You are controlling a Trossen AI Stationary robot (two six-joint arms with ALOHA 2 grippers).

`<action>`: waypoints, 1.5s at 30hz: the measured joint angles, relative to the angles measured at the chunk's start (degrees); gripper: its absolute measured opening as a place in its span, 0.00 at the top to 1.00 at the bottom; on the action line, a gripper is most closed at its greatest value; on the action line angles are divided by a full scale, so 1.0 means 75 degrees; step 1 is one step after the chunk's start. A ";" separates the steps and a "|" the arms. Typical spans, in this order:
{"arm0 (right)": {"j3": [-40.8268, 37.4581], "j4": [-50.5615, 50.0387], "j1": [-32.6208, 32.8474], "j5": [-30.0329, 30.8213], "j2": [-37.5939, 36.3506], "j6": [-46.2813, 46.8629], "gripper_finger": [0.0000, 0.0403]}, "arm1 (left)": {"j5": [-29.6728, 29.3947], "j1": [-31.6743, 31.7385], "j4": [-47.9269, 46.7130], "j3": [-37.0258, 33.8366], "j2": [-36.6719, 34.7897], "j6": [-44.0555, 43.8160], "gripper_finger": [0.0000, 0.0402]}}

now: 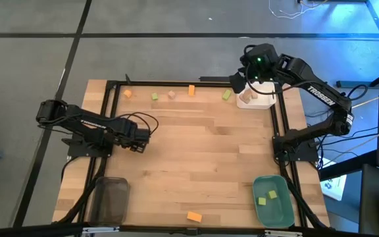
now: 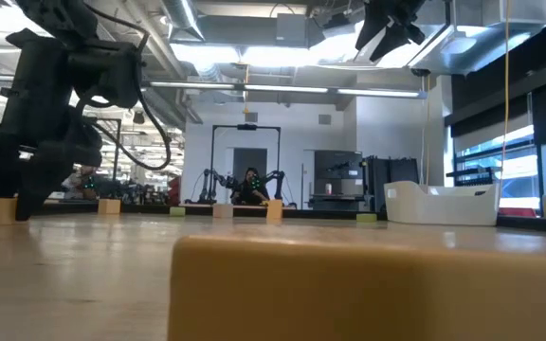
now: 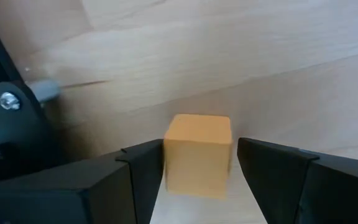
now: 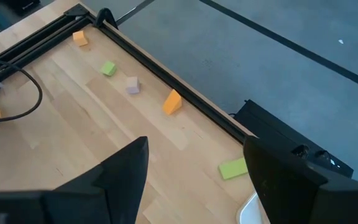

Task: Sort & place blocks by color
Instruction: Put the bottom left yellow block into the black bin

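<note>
My left gripper [image 3: 197,180] is low over the table's left-middle [image 1: 140,141] and open. An orange cube [image 3: 199,152] rests on the wood between its fingers. My right gripper [image 4: 197,180] hangs open, high over the far right corner [image 1: 237,82] beside the white tray [image 1: 255,99]. Along the far edge lie an orange block [image 1: 127,93], a green block [image 1: 155,97], a pale block [image 1: 172,95], an orange block [image 1: 191,90] and a green block [image 1: 226,95]. Another orange block [image 1: 194,216] lies at the near edge. Two light green blocks sit in the green tray [image 1: 283,209]. My left gripper has one finger [image 3: 148,168] right against the orange cube's side [image 3: 169,155]; whether it touches, I cannot tell. The other finger [image 3: 260,168] stands apart from the cube by a narrow gap. The cube sits flat on the table.
A grey tray [image 1: 110,197] sits at the near left corner. A black frame [image 1: 278,125] runs along the table's far, left and right edges. The table's middle is bare wood [image 1: 202,158]. The near orange block [image 2: 349,284] fills the foreground of the low view.
</note>
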 joint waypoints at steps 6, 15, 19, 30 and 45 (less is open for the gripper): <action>-0.0003 0.0000 0.0000 0.0000 0.0000 0.0000 0.35 | 0.0065 0.0000 0.0105 -0.0179 -0.0001 0.0002 0.61; -0.0003 0.0000 0.0000 -0.0003 0.0003 -0.0006 0.35 | 0.0638 -0.0071 0.0106 0.0162 -0.0106 0.1114 0.72; -0.0003 -0.0003 0.0000 -0.0007 0.0003 -0.0024 0.35 | 0.0653 -0.0581 0.0076 0.0674 -0.0629 0.1764 0.72; -0.0003 -0.0003 0.0000 -0.0009 0.0003 -0.0026 0.35 | 0.2281 -0.3510 0.0060 0.2291 -0.2479 0.0780 0.72; -0.0003 0.0573 0.0000 -0.0082 0.0003 -0.0017 0.35 | 0.1699 -0.7275 0.1715 0.1842 -0.1160 -0.3493 0.72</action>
